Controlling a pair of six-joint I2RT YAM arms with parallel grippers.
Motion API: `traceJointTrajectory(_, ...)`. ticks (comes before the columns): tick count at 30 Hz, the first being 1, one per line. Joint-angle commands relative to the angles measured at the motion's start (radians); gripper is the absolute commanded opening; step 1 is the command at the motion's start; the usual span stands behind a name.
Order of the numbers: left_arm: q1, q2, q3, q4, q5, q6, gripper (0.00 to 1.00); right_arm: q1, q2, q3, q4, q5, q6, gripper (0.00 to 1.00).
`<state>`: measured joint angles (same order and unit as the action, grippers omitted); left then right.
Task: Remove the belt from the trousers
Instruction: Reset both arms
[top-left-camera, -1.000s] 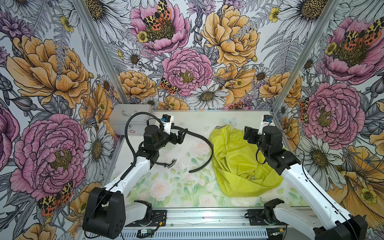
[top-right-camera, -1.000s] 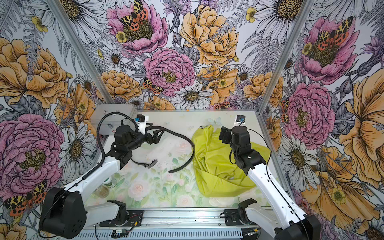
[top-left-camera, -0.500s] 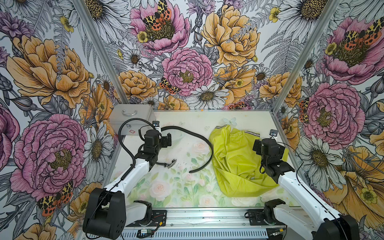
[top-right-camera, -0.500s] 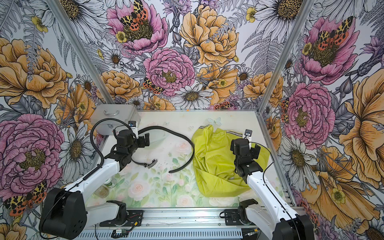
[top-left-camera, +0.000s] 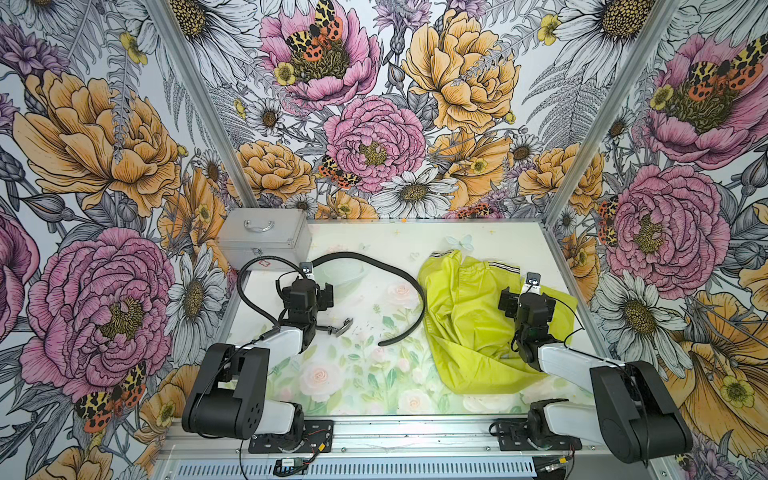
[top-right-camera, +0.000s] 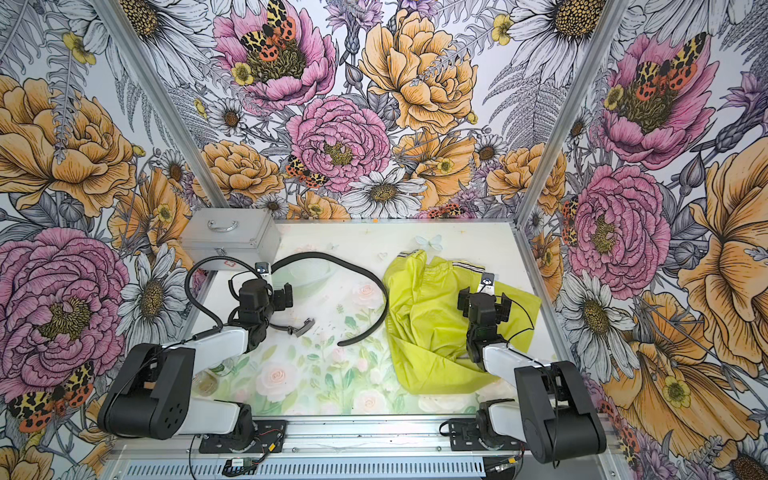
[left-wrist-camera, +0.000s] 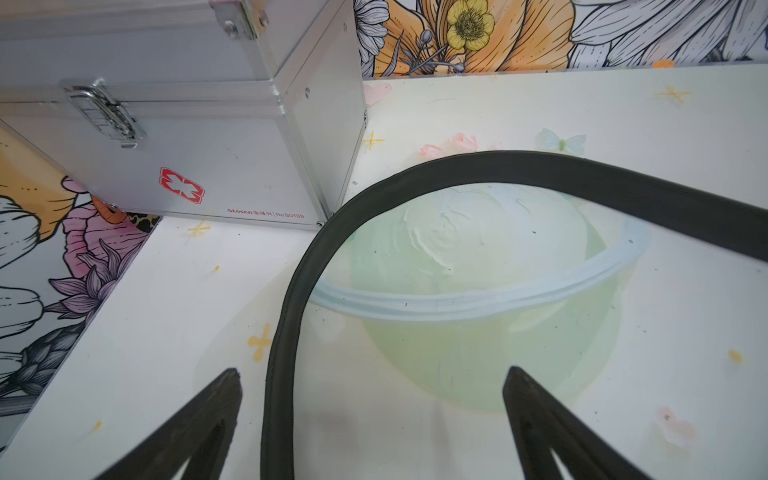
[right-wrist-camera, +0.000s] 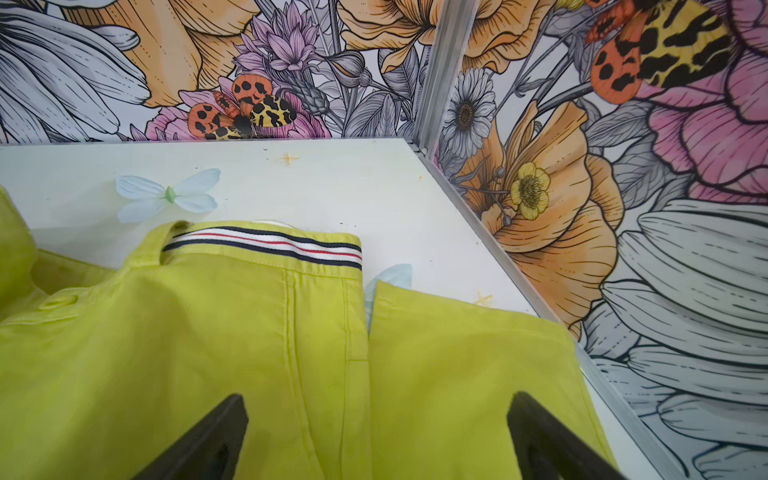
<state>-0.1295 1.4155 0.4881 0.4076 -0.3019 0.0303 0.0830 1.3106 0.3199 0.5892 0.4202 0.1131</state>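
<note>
The long black leather-like belt (left-wrist-camera: 415, 174) lay arched on the table, clear of the yellow-green fabric trousers (top-left-camera: 465, 316), below and beyond the left gripper's (left-wrist-camera: 370, 386) spread jaws, while the right gripper (right-wrist-camera: 376, 409), also spread and empty, hung over the trousers.

A black belt (top-left-camera: 399, 276) with a silver buckle (top-left-camera: 344, 326) is seen beside yellow-green trousers (top-left-camera: 465, 324), whose waistband (right-wrist-camera: 266, 245) is striped white, navy and red. At ten o'clock, a silver case (top-left-camera: 264, 239) is marked with a red emblem (left-wrist-camera: 182, 190).

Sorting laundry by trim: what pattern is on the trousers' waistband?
White with dark navy and thin red stripes on the waistband, clearest in the right wrist view.
</note>
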Motion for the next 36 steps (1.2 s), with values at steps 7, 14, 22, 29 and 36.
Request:
traceJointTrajectory(7,0.147,0.085,-0.048,0.366,0.182,-0.048,0.99,-0.103,0.211,0.063,0.264,-0.234,0.006,1.0)
traceJointTrajectory(14,0.16,0.132,-0.117,0.539,0.247,-0.043,0.99,-0.094,0.215,0.067,0.27,-0.232,-0.007,1.0)
traceJointTrajectory(22,0.138,0.131,-0.11,0.524,0.276,-0.001,0.99,-0.095,0.216,0.065,0.273,-0.231,-0.008,1.0)
traceJointTrajectory(29,0.14,0.131,-0.109,0.522,0.284,-0.001,0.99,-0.094,0.216,0.066,0.273,-0.232,-0.009,1.0)
traceJointTrajectory(36,0.146,0.131,-0.109,0.522,0.294,-0.003,0.99,-0.095,0.217,0.066,0.272,-0.232,-0.008,1.0)
